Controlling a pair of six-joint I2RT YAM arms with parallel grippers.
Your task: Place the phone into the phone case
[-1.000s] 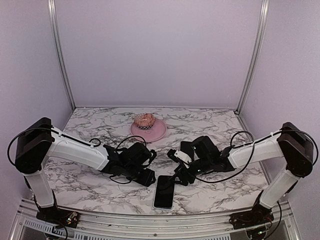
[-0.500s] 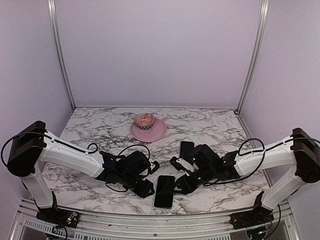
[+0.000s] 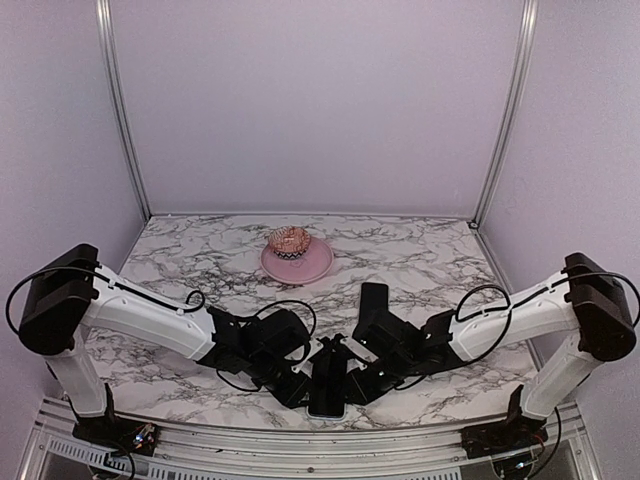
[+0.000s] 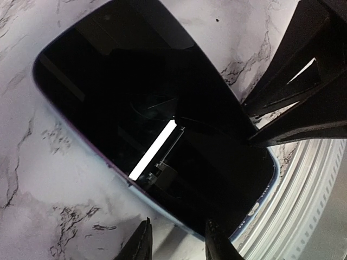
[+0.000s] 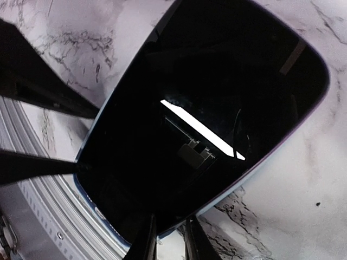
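The phone [image 3: 328, 388] lies flat near the table's front edge, glossy black screen up with a thin pale edge [image 4: 162, 214]. My two grippers flank it. The left gripper [image 3: 303, 388] sits at its left long edge, fingers [image 4: 142, 242] apart over bare marble, the other tip touching the rim. From the other side, the right gripper [image 3: 353, 384] has come against the right long edge [image 5: 255, 173], its fingers [image 5: 147, 241] drawn almost together and holding nothing. I cannot make out the clear phone case as a separate thing.
A second, all-dark phone [image 3: 373, 298] lies just behind the right gripper. A pink plate [image 3: 315, 266] carrying a small brownish object stands at the back middle. The metal front rail [image 3: 300, 440] runs close below the phone.
Both arms have slid toward the table's front edge until they meet the phone's two long edges. Both pairs of fingers have narrowed, the right far more. The phone has not shifted.
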